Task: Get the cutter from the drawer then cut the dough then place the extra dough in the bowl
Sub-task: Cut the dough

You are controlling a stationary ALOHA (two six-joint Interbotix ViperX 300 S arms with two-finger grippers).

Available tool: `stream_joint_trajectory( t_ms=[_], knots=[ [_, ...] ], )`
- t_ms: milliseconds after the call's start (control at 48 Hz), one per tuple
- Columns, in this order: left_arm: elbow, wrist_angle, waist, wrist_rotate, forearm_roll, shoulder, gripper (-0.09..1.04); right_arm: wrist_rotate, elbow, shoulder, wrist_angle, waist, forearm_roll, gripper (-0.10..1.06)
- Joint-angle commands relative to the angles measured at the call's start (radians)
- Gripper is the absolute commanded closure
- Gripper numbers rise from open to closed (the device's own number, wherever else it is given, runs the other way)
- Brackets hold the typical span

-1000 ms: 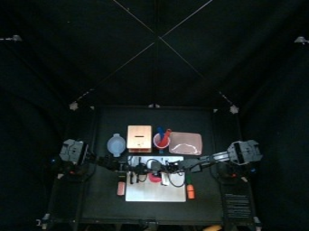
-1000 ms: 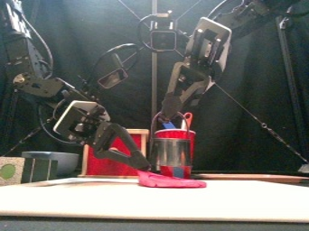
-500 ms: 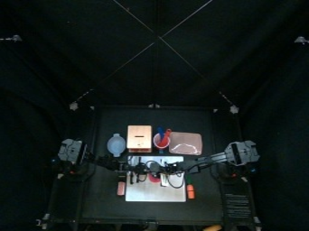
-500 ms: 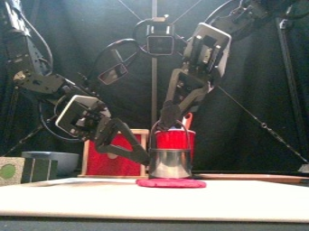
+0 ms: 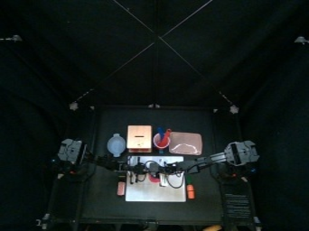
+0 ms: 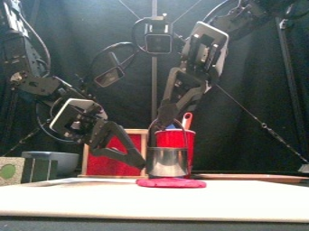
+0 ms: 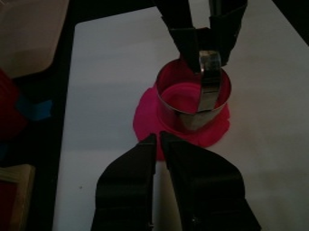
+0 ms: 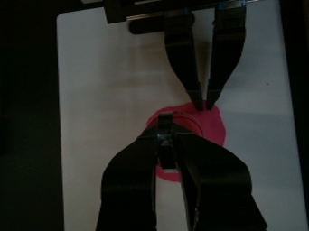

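The round metal cutter (image 6: 167,161) stands upright on the flat pink dough (image 6: 171,183), which lies on the white cutting board (image 6: 154,200). My right gripper (image 6: 165,122) comes down from above and is shut on the cutter's wire handle; in the right wrist view its jaws (image 8: 168,135) meet over the dough (image 8: 208,126). My left gripper (image 6: 143,164) hovers just left of the cutter, a little above the board, jaws together and holding nothing. In the left wrist view its tips (image 7: 158,143) point at the dough's edge (image 7: 147,122) beside the cutter (image 7: 193,90).
Behind the board stand the wooden box with its red drawer front (image 6: 103,158), the red cup (image 6: 178,140) with toy knives, the blue-grey bowl (image 5: 115,144) at the left and the pink tray (image 5: 187,142) at the right. Bare board (image 7: 108,90) lies around the dough.
A second ago the dough's left edge was lifted off the board with the cutter tilted. Now the dough lies flat, the cutter stands square on it, and the left gripper has hardly moved.
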Motion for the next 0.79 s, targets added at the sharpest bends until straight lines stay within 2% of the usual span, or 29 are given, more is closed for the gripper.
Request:
stream_joint_trajectory(
  t_ms=[21,792],
  knots=[
    [-0.009,-0.005,0.002,-0.002,-0.003,-0.025,0.38,0.0,-0.008,-0.017,-0.003,-0.003,0.002,0.54],
    [-0.009,-0.005,0.002,-0.005,-0.003,-0.02,0.38,0.0,-0.005,0.018,0.0,-0.005,-0.002,0.54]
  ],
)
